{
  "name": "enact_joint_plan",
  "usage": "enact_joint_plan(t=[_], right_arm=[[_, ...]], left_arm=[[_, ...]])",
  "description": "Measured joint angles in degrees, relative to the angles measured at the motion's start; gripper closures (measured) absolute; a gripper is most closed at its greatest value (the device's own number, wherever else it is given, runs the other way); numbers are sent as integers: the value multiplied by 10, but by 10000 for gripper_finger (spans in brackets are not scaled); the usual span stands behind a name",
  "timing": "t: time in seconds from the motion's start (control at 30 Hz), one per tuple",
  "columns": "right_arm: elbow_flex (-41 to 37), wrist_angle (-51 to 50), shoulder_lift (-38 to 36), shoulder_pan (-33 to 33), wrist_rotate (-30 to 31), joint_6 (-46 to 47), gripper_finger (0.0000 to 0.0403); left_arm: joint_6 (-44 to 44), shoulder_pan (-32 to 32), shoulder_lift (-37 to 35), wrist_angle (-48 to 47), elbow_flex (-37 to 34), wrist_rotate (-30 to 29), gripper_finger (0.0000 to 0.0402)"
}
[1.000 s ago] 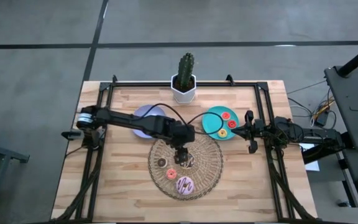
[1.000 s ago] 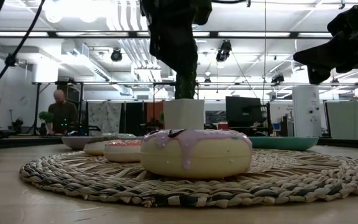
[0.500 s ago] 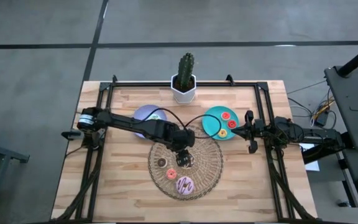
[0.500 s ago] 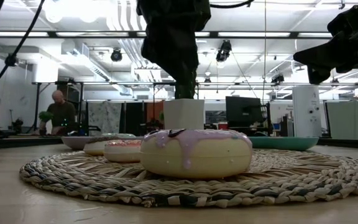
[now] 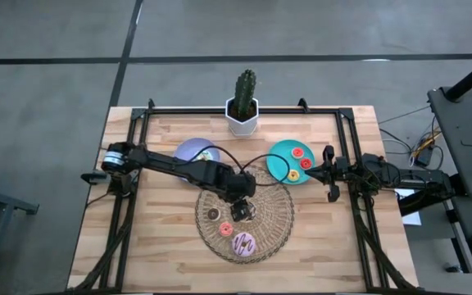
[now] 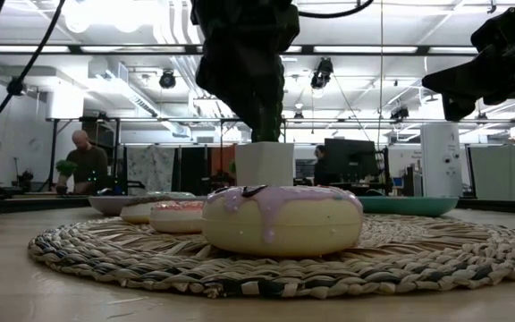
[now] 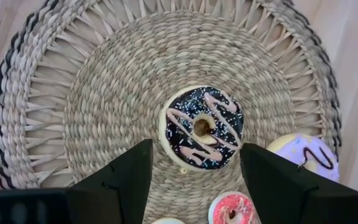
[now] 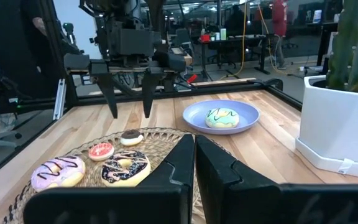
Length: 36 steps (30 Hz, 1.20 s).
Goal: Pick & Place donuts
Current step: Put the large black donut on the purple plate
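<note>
The chocolate donut (image 7: 201, 127), dark-iced with pale drizzle and sprinkles, lies at the frame's center on the wicker mat (image 7: 104, 93). The left gripper (image 5: 241, 210) hovers above it, fingers spread and empty. A pink donut (image 6: 282, 219) fills the low view's center. The right gripper (image 5: 329, 174), fingers closed, waits at right over the wooden table (image 5: 162, 246). A person (image 6: 83, 161) stands far left in the room.

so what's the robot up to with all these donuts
The left claw hangs open over the wicker mat, lined up above the chocolate-iced donut but not touching it. Pink, red and small dark donuts also lie on the mat. The right claw waits shut beside the teal plate, which holds small donuts.
</note>
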Motion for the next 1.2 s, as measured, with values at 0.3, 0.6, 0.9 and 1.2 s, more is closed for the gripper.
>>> enact_joint_plan(t=[0.3,0.6,0.9,1.2], right_arm=[[0,0,0,0,0,0,394],[0,0,5,0,0,0,394],[0,0,8,0,0,0,394],[0,0,8,0,0,0,394]], left_arm=[[-34,-1,10,8,-19,0,188],[-53,-4,42,40,-29,18,188],[-44,-6,45,75,-32,19,188],[-40,-6,45,76,-32,19,188]])
